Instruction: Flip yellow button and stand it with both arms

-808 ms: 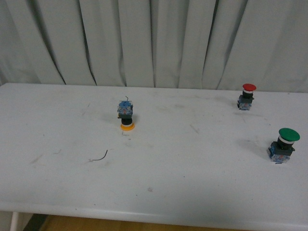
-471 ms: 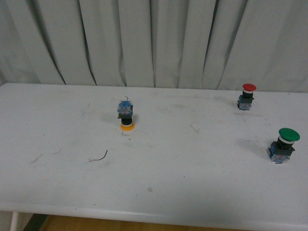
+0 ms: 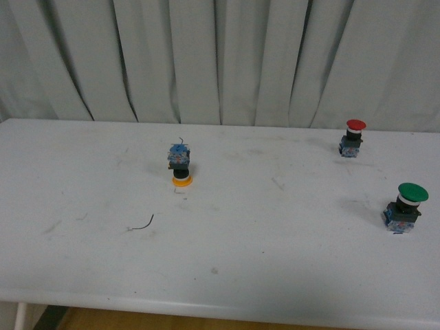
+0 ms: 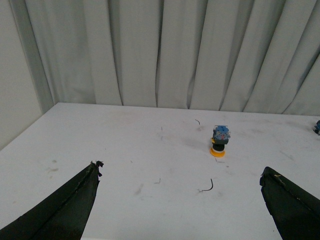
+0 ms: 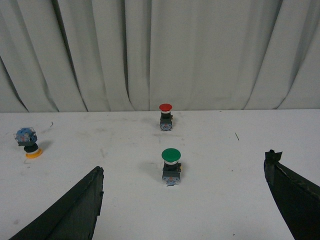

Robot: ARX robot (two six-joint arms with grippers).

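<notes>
The left end effector (image 4: 180, 170) is released, its two dark fingers (image 4: 60, 210) spread wide with nothing between them, hanging above the white desk (image 3: 240, 268) well short of the yellow button (image 3: 181, 167). The right end effector (image 5: 185, 161) is likewise released and grips nothing, its fingers splayed to either side of its view, with the green-capped button (image 3: 407, 206) ahead of it. In the front view the yellow button stands upside down left of centre, its orange cap flat on the desk and its blue contact block on top. A short dark wire scrap (image 3: 143, 224) lies below and to its left. The red-capped button (image 3: 354, 137) stands upright at the upper right, the green-capped button upright at the right edge, below it. A pale pleated curtain (image 3: 220, 62) fills the upper frame.
</notes>
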